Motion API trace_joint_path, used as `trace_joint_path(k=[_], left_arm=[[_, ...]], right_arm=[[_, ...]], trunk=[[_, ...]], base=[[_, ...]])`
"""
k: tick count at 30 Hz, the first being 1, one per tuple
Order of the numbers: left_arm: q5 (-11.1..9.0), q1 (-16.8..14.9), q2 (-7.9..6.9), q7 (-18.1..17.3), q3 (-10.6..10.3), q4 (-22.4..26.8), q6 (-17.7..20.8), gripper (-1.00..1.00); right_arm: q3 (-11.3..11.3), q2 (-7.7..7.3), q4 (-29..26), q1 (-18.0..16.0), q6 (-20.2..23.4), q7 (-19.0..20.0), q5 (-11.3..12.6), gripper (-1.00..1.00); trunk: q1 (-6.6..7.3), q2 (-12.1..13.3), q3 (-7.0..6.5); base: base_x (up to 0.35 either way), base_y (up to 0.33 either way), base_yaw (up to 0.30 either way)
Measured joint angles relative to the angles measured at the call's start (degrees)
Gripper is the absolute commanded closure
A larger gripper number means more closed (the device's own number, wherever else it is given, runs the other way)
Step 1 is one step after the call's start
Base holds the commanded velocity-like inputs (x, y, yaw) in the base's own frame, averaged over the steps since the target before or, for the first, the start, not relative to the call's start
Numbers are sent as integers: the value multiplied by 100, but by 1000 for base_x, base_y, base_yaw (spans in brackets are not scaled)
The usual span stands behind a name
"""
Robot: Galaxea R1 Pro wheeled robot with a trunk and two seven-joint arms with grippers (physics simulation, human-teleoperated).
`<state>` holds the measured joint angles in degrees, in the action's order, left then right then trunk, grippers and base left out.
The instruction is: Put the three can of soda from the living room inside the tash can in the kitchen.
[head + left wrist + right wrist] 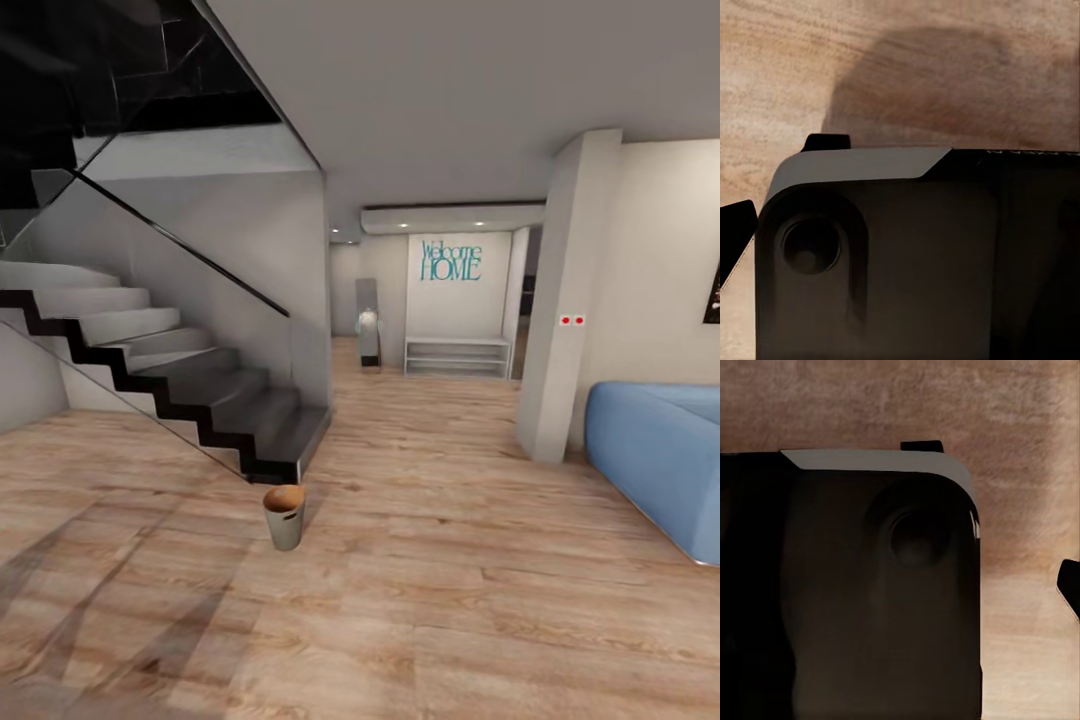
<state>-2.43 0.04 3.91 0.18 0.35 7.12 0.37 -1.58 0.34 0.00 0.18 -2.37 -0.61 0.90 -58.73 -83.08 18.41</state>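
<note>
The tash can (285, 517), a small round bin with a pale grey wall and a copper-brown inside, stands upright on the wood plank floor just in front of the foot of the staircase (200, 390), left of centre in the head view. The cans of soda are out of view. In each wrist view a large dark rounded robot part (892, 262) (870, 600) blocks most of the picture, with shadowed plank floor beyond it. A black sliver of a fingertip (735, 240) (1069, 585) shows at the picture's edge, and nothing is seen held.
A blue sofa (660, 460) sits at the right, beside a white pillar (565, 300). Straight ahead a hallway leads to a low white bench (457, 356) under a "Welcome HOME" sign (450, 262). Open plank floor (430, 580) lies between me and the bin.
</note>
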Motion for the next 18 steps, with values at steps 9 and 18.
trace_joint_path(k=[9, 18], left_arm=[[-3, -2, -4, 0, 0, 0, -2, -100], [-3, 1, -4, 0, 1, -1, -2, -100]], right_arm=[[0, -4, 0, 0, 0, -1, 1, -100], [0, -2, 0, 0, 0, -1, 5, -100]], trunk=[[0, 0, 0], [0, 0, 0]], base=[[338, 0, 0], [338, 0, 0]])
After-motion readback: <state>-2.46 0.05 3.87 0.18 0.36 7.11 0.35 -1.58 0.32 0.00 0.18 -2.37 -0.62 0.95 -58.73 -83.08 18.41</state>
